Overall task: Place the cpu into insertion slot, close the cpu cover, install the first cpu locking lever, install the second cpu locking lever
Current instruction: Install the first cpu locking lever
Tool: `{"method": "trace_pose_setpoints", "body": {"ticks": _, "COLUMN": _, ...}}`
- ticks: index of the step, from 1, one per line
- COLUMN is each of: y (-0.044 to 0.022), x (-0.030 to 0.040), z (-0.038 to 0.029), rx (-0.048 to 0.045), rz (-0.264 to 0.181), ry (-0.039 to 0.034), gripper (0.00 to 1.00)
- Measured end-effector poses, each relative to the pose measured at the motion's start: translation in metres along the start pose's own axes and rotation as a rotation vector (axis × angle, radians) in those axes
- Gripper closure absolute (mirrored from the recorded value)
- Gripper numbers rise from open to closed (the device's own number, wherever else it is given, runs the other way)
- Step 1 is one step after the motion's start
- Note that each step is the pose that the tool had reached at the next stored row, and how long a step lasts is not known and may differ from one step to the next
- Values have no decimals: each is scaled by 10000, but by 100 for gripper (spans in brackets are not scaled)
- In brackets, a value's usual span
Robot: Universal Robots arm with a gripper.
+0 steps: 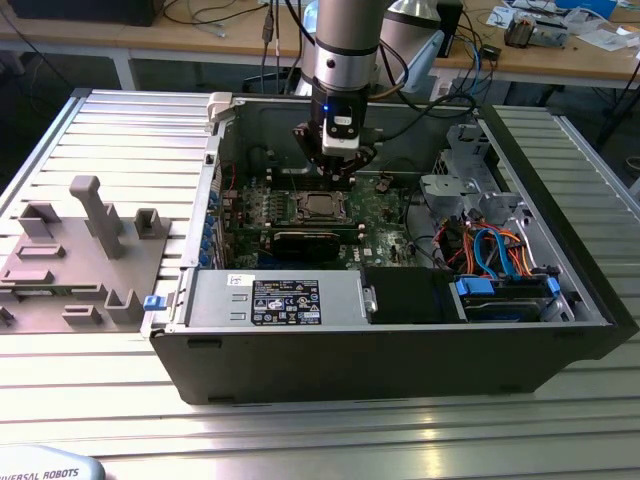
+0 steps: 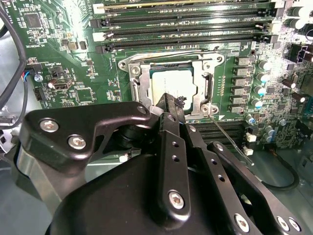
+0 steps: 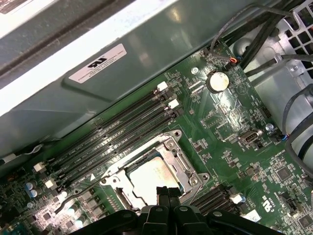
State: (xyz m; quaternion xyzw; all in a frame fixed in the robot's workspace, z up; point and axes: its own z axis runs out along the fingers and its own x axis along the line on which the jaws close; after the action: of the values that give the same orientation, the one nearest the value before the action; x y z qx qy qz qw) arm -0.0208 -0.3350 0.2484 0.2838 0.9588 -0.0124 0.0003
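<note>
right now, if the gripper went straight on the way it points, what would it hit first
Probably the cpu, near its edge, with the gripper right over it; the cpu cover frame is close beside, and depth is unclear.

cpu (image 2: 173,85): smooth matt silver-grey metal top
cpu cover (image 2: 133,73): bare shiny metal frame
motherboard (image 2: 73,63): glossy green board
gripper (image 3: 164,192): matt black body, shiny metal screws
tabletop (image 1: 130,110): ribbed brushed metal, dull sheen
</note>
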Motion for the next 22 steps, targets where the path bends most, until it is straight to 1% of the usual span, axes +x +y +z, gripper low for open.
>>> {"method": "trace_pose_setpoints", "body": {"ticks": 22, "y": 0, "x": 0, "z": 0, "rx": -2, "rz": -217, "ry": -5, "gripper": 89}}
